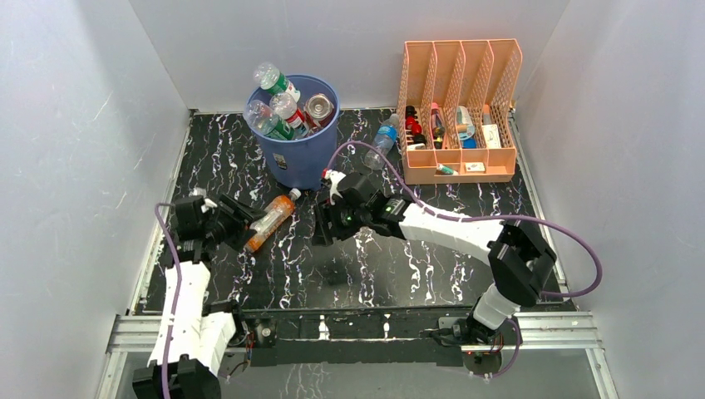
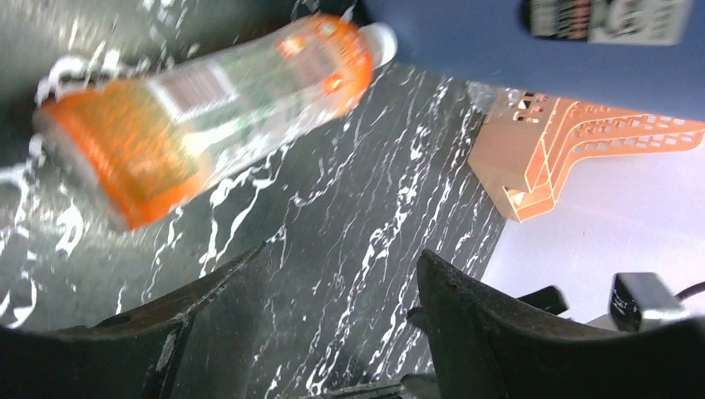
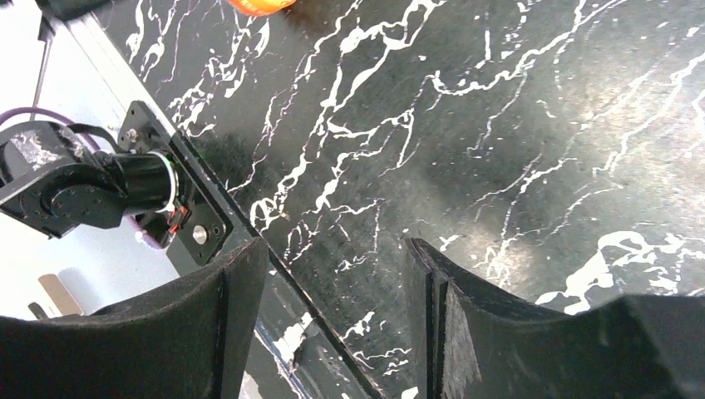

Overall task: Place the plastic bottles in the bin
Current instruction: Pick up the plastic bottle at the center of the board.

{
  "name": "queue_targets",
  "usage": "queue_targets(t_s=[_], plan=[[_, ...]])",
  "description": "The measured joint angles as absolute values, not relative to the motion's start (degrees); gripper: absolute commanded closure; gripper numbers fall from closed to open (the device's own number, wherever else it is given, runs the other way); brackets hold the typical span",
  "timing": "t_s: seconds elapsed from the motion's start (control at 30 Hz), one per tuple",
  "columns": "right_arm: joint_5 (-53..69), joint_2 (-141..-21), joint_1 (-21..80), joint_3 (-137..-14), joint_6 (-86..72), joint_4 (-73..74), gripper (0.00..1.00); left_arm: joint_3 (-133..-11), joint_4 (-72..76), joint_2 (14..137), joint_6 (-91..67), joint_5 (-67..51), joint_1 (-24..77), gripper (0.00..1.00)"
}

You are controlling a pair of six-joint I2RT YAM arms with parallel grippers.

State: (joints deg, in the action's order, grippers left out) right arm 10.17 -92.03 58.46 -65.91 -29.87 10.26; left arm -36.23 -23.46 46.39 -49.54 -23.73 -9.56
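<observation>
Top view: the orange bottle [image 1: 270, 220] lies flat, cap toward the bin [image 1: 303, 158], just beside my left gripper [image 1: 239, 224]; my right gripper [image 1: 320, 229] stands farther off.
Left wrist: my jaws are apart and empty, with the bottle ahead, crosswise.
Right wrist: my jaws are apart and empty.

Two black fingers [image 3: 170, 332], apart and empty, over white-veined black tabletop [image 3: 515, 116].
</observation>
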Motion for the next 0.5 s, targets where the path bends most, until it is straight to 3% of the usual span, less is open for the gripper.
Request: queue_targets(t_s=[0.17, 0.33, 0.43, 0.5], plan=[[12.12, -91.98, 56.14, -65.91, -29.54, 10.50, 0.30, -29.69, -27.55, 39.27, -54.78, -24.43, -9.56, 0.36], [13.96, -91.94, 55.46, -65.80, -29.52, 10.48, 0.30, -27.83, -30.15, 33.34, -58.15, -23.64, -9.56, 0.22], [14.85, -91.85, 55.22, -65.73, -29.54, 10.48, 0.30, -27.38, -29.76, 34.89, -59.00, -22.85, -9.56, 0.02], [15.22, -91.68, 55.09, -65.52, -29.52, 10.33, 0.30, -26.41, -28.86, 37.76, -59.48, -22.22, -9.54, 0.02]])
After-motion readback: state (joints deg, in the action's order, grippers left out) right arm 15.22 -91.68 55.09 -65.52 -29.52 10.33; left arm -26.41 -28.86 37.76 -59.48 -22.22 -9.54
